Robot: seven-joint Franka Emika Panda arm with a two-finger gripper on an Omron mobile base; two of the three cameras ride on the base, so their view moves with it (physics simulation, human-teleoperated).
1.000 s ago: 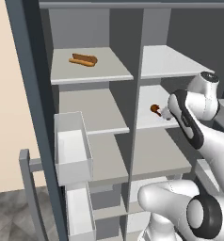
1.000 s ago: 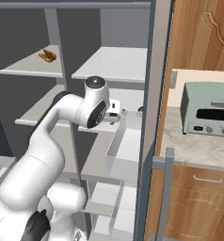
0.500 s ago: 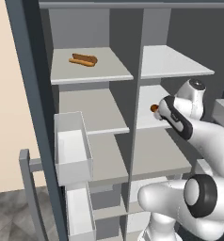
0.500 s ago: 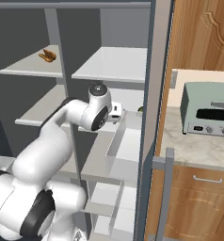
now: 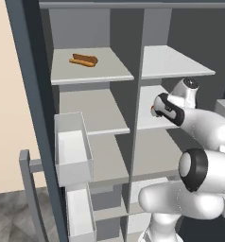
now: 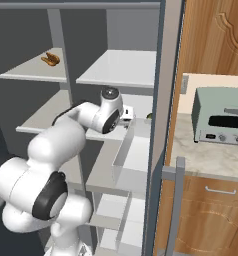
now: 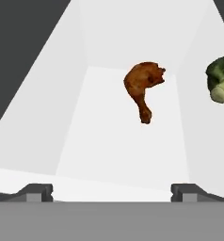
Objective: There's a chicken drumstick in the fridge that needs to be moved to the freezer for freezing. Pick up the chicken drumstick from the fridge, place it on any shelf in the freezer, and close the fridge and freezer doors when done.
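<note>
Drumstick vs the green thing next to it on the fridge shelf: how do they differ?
The chicken drumstick is orange-brown; the green vegetable is leafy green with a pale stem end. The drumstick lies fully in the hand view, ahead of the gripper; the vegetable is cut off at the edge. Both rest on the same light shelf, untouched.

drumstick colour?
Orange-brown, darker at the thin end; the chicken drumstick shows best in the hand view.

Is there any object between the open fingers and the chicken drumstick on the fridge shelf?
Nothing visible does. In the hand view, bare shelf lies between the fingers and the chicken drumstick. A green vegetable sits off to the side, apart from it.
</note>
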